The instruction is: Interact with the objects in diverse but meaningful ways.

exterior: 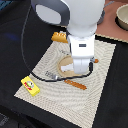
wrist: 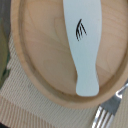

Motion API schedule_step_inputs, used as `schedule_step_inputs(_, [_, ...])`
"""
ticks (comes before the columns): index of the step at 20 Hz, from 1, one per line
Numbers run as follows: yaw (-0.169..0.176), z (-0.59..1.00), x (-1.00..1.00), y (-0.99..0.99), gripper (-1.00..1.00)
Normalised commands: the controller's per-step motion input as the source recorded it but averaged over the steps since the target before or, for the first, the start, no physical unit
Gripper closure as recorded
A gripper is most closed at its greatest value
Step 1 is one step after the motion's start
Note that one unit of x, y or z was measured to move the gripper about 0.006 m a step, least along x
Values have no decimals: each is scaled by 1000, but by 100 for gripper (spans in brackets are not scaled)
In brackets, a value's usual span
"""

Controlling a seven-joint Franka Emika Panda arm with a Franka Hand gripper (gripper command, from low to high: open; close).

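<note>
A white fish (wrist: 82,45) with a dark fin mark lies on the tan wooden plate (wrist: 40,60), filling the wrist view. In the exterior view my arm's hand (exterior: 80,59) hangs close over that plate (exterior: 64,67) and hides most of it. My fingers show in neither view. The yellow box with a red mark (exterior: 29,85) lies at the near-left corner of the striped mat (exterior: 100,85). The orange-brown bread loaf (exterior: 59,36) lies at the mat's far edge. The red tomato is not in view.
A fork's metal tines (wrist: 106,116) lie beside the plate. A wooden-handled piece of cutlery (exterior: 76,83) lies on the mat in front of the plate. A bowl (exterior: 122,16) stands at the exterior view's far right. A black cable (exterior: 30,60) loops over the mat.
</note>
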Motion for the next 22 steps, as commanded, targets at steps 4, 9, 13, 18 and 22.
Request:
schedule_step_inputs(4, [-36,-20,-810,-516,-100])
schedule_step_inputs(9, [-42,-133,-808,-514,-100])
schedule_step_inputs(13, [-48,-194,-813,-508,-100])
schedule_step_inputs(18, [-58,-182,-819,-484,-100])
schedule_step_inputs(22, [-140,276,-658,-234,-100])
